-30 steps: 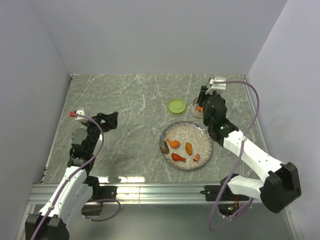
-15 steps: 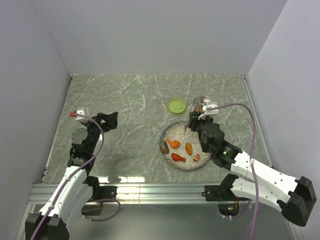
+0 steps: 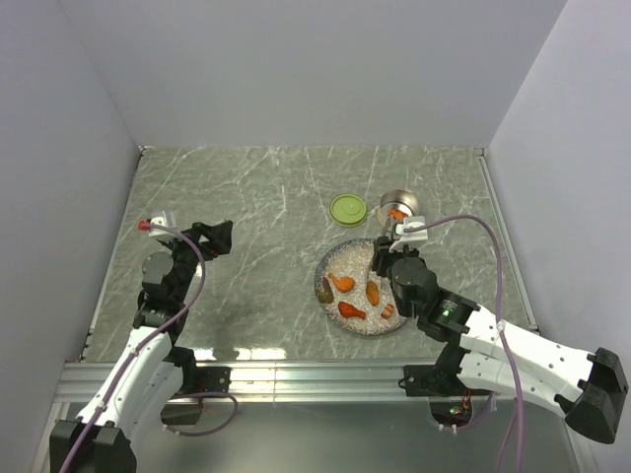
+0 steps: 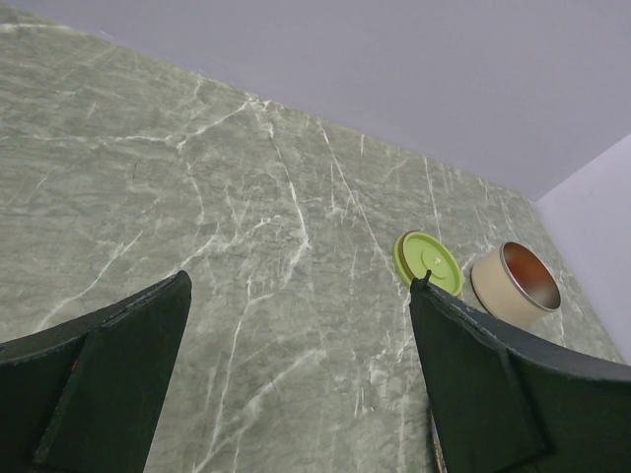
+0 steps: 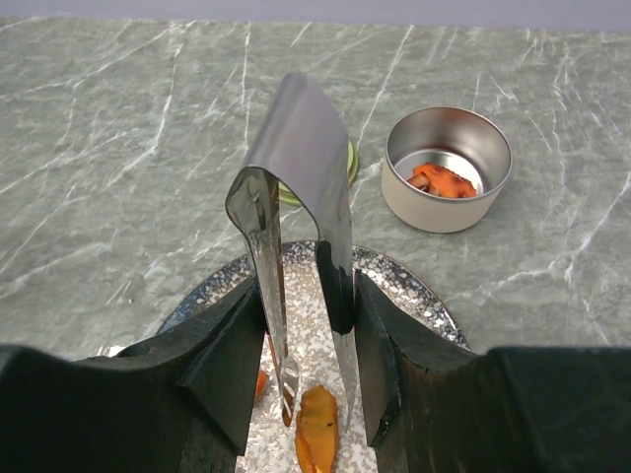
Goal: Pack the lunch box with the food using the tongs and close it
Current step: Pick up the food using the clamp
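The lunch box (image 3: pixel 399 207) is a small open steel tin at the back right, with orange food (image 5: pixel 441 179) lying inside it. Its lime-green lid (image 3: pixel 347 209) lies flat on the table to its left. Several orange, red and dark pieces of food (image 3: pixel 352 310) lie on the speckled plate (image 3: pixel 347 258). My right gripper (image 3: pixel 385 261) hangs over the plate, shut on the tongs (image 5: pixel 296 148). The tong tips stand apart just above an orange piece (image 5: pixel 317 429). My left gripper (image 3: pixel 218 236) is open and holds nothing, far to the left.
Grey walls close in the marble table on three sides. A metal rail (image 3: pixel 296 374) runs along the near edge. In the left wrist view the lid (image 4: pixel 429 261) and the tin (image 4: pixel 515 284) show far off to the right.
My right arm has swung back from over the tin to above the plate, bringing the tongs with it. The tin now shows orange food inside. The left arm has not moved.
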Robot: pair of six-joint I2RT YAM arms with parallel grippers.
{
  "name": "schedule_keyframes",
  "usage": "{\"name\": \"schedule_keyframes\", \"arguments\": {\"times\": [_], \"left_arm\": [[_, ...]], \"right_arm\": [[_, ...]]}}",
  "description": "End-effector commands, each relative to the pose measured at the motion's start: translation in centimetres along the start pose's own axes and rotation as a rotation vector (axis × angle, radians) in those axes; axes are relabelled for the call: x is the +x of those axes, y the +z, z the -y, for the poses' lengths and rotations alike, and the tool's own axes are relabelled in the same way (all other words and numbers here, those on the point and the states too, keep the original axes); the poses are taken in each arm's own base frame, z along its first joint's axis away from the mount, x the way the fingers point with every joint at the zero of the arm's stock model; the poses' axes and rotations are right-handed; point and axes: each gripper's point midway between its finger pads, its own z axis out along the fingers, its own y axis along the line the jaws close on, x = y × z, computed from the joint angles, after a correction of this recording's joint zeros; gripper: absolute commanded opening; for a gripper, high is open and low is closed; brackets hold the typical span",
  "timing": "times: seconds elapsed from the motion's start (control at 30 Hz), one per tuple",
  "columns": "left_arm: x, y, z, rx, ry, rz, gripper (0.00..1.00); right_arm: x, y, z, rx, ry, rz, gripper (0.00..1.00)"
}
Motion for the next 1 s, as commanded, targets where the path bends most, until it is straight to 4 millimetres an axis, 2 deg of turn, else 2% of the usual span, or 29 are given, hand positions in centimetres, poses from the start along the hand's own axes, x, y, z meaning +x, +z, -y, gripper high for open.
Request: {"name": "schedule_keyframes", "arguments": {"times": [0.0, 0.23, 0.57, 0.67, 0.83, 0.97], "left_arm": [[-0.8, 0.2, 0.2, 0.007, 0.006, 0.032, 0.99], [-0.9, 0.2, 0.2, 0.007, 0.006, 0.036, 0.99], [-0.9, 0.2, 0.2, 0.005, 0.006, 0.035, 0.99], [-1.0, 0.2, 0.2, 0.005, 0.006, 0.035, 1.0], [-1.0, 0.1, 0.2, 0.007, 0.006, 0.038, 0.99], [-0.9, 0.1, 0.2, 0.009, 0.005, 0.035, 0.99]], "right_arm": [[-0.2, -0.2, 0.1, 0.014, 0.036, 0.013, 0.46], [0.7, -0.3, -0.7, 0.005, 0.019, -0.015, 0.46], [1.2, -0.9, -0.5, 0.026, 0.018, -0.042, 0.46], [1.2, -0.8, -0.5, 0.025, 0.018, -0.041, 0.43], [1.5, -0.5, -0.5, 0.052, -0.005, -0.048, 0.29], [0.4, -0.1, -0.9, 0.044, -0.014, -0.026, 0.22]]}}
